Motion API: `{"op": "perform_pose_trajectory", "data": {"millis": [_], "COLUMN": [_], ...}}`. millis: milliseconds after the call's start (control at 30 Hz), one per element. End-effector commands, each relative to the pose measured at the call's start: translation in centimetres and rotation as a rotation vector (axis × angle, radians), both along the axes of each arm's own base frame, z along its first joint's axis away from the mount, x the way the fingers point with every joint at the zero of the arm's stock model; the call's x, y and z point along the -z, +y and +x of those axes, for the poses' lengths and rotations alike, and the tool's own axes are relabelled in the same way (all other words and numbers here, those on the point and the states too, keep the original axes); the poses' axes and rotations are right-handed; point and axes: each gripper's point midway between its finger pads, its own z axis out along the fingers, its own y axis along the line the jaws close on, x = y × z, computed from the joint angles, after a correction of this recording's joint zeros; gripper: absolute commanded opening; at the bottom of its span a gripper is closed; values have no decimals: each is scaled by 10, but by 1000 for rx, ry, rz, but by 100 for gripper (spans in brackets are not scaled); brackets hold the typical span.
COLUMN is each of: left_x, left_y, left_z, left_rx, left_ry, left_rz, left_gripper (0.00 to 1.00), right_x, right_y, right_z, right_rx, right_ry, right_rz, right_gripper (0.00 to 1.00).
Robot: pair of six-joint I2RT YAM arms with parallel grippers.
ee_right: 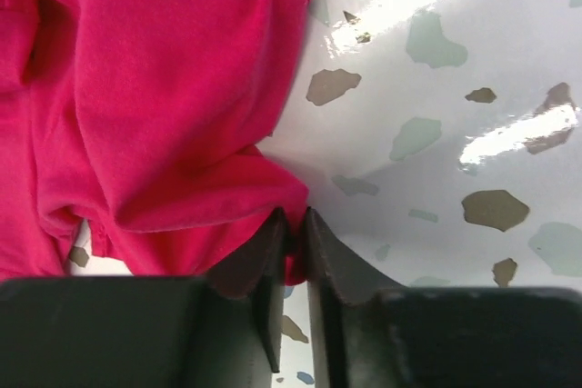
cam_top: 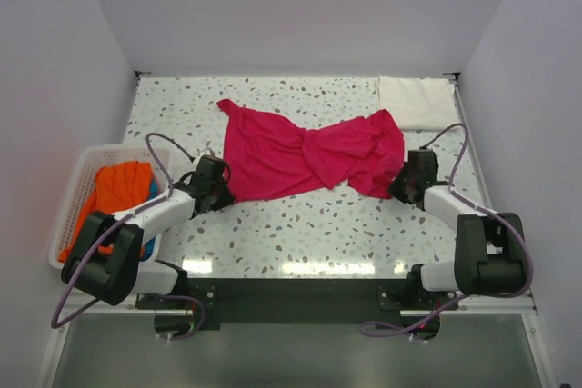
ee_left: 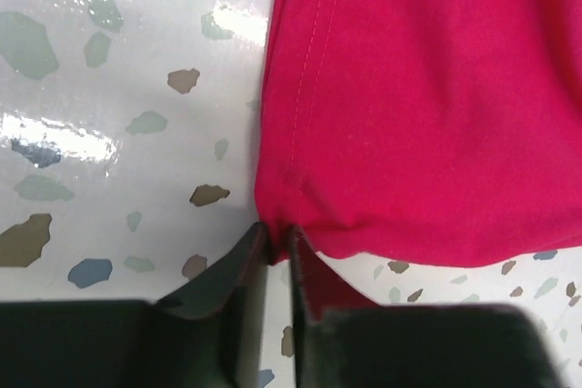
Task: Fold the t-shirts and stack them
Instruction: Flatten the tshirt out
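Note:
A magenta-pink t-shirt (cam_top: 305, 154) lies crumpled and spread across the middle of the speckled table. My left gripper (cam_top: 221, 190) pinches its near-left corner; in the left wrist view the gripper (ee_left: 278, 235) is shut on the shirt's hem (ee_left: 382, 106). My right gripper (cam_top: 400, 184) pinches the shirt's near-right edge; the right wrist view shows the gripper (ee_right: 297, 222) shut on a fold of the pink cloth (ee_right: 173, 106). A white t-shirt (cam_top: 416, 102) lies folded at the back right corner. Orange and blue shirts (cam_top: 118, 190) lie in the basket.
A white slotted plastic basket (cam_top: 75, 197) stands at the left edge of the table, beside the left arm. White walls enclose the table on three sides. A black rail with the arm bases runs along the near edge.

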Motion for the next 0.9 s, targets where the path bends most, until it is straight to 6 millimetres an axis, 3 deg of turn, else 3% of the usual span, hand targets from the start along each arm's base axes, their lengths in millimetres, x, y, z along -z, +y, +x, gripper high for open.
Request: {"op": "perform_pose_trajectory", "data": {"millis": [0,67,100,200,267,300,333,400,467,500,533,600,633,700,733,800,833,867], "left_x": [3,-7,-13,-44,-73,-85,-109,-140,-183,-196,-221,-255,-289,-322,-356,-391,-423,-439], "left_y": [-1,-2,-1,1,2,5,5,14,25,28,33,49,54,66,69,72,73,75], "left_z": [9,19,24,43,56,59,68,69,72,72,73,73,74,67,62,56,49,44], "left_rx": [-2,5,9,0,3,4,-3,-14,-42,-34,-43,-62,-73,-93,-105,-107,-115,-122], "left_ry": [-13,-37,-55,-117,-169,-190,-238,-289,-371,-393,-430,-494,-559,-612,-672,-737,-801,-832], "left_rz": [19,29,44,72,85,101,95,110,94,87,78,79,74,103,100,99,83,75], "left_gripper": [15,8,2,0,0,0,0,0,0,0,0,0,0,0,0,0,0,0], "right_x": [8,-1,-4,-32,-69,-78,-102,-138,-182,-200,-233,-267,-304,-335,-371,-396,-429,-443], "right_y": [7,9,10,14,16,15,16,16,15,14,14,10,8,1,-1,-8,-10,-10], "right_z": [0,7,7,15,24,20,26,22,27,21,23,17,17,10,7,0,-7,-12], "right_rx": [-11,-19,-24,-45,-57,-59,-62,-64,-60,-56,-58,-42,-37,-11,-6,14,21,19], "right_ry": [30,11,11,-33,-121,-119,-170,-238,-327,-355,-420,-477,-555,-600,-669,-699,-767,-796], "right_rz": [34,43,43,62,67,66,67,70,73,75,73,61,55,30,20,-15,-20,-26], "right_gripper": [15,9,1,0,0,0,0,0,0,0,0,0,0,0,0,0,0,0]}}
